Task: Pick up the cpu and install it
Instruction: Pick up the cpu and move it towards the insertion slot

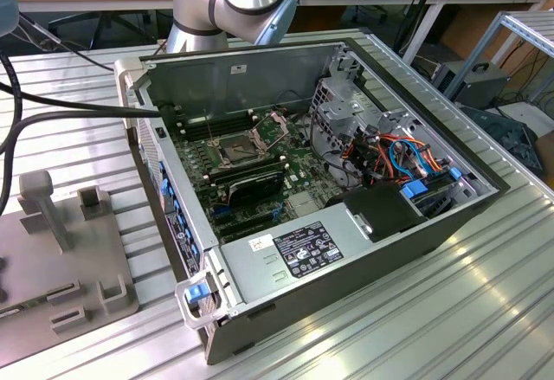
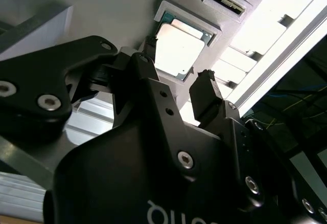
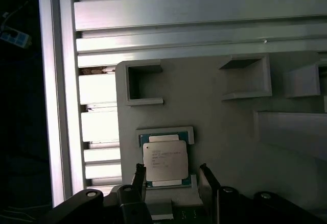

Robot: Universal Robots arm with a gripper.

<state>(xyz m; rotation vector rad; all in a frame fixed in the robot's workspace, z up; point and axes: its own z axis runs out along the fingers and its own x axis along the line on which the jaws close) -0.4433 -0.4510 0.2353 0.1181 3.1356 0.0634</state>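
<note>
The cpu (image 3: 164, 163) is a square silver-topped chip lying flat in a shallow pocket of a grey fixture plate (image 3: 225, 132); in the second wrist view the cpu (image 2: 180, 48) lies just beyond the fingertips. My gripper (image 3: 172, 183) is open just above it, with one black finger (image 3: 139, 178) on each side of the chip and a gap wider than the chip. Nothing is held between the fingers. In the second wrist view the gripper (image 2: 176, 63) straddles the chip the same way. In the exterior view the motherboard's cpu socket (image 1: 234, 148) sits inside the open computer case (image 1: 346, 250).
The case lies on a ribbed aluminium table (image 1: 450, 311). A grey fixture plate (image 1: 61, 259) with raised pockets is at the exterior view's left. Black cables (image 1: 52, 107) run across the left. Memory sticks, cables and a power supply (image 1: 299, 250) crowd the case around the socket.
</note>
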